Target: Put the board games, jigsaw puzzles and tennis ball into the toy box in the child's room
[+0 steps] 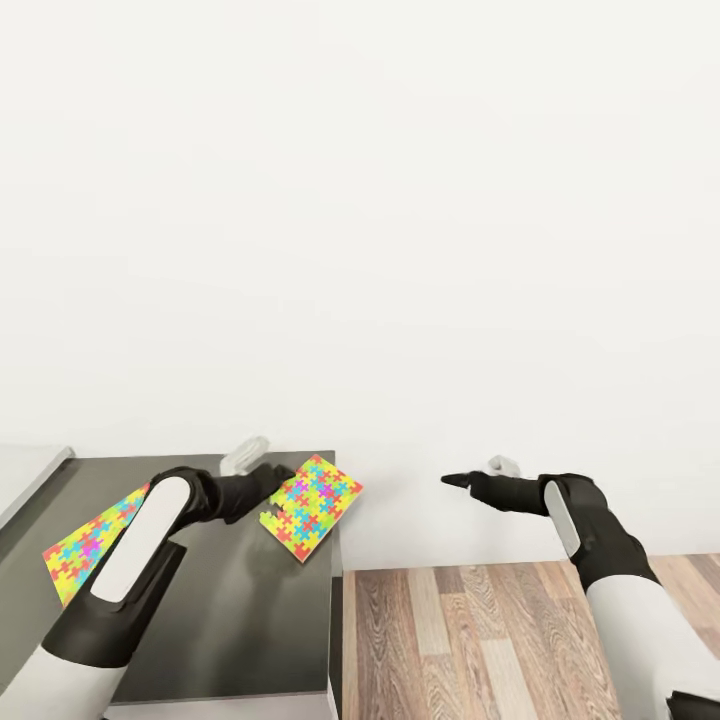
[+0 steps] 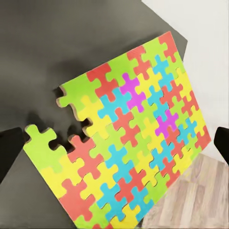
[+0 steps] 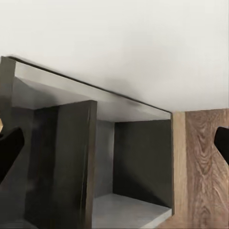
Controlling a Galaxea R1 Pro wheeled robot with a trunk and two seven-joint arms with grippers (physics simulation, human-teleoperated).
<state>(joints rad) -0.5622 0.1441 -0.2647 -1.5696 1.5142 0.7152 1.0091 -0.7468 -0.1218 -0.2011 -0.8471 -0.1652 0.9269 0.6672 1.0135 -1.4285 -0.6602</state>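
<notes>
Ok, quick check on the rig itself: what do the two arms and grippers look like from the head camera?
Both arms have glossy white forearm shells with black joints and wrists. The left gripper and right gripper are black, each with a pale grey block above the wrist. No cables or markings visible.

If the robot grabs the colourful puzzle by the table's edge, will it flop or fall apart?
The jigsaw puzzle looks thin and flat, so it is probably light and may bend a little. Its notched edge and the many joints suggest that pieces could come apart if it is pinched hard. One corner hangs past the dark table, so a push might slide it off.
</notes>
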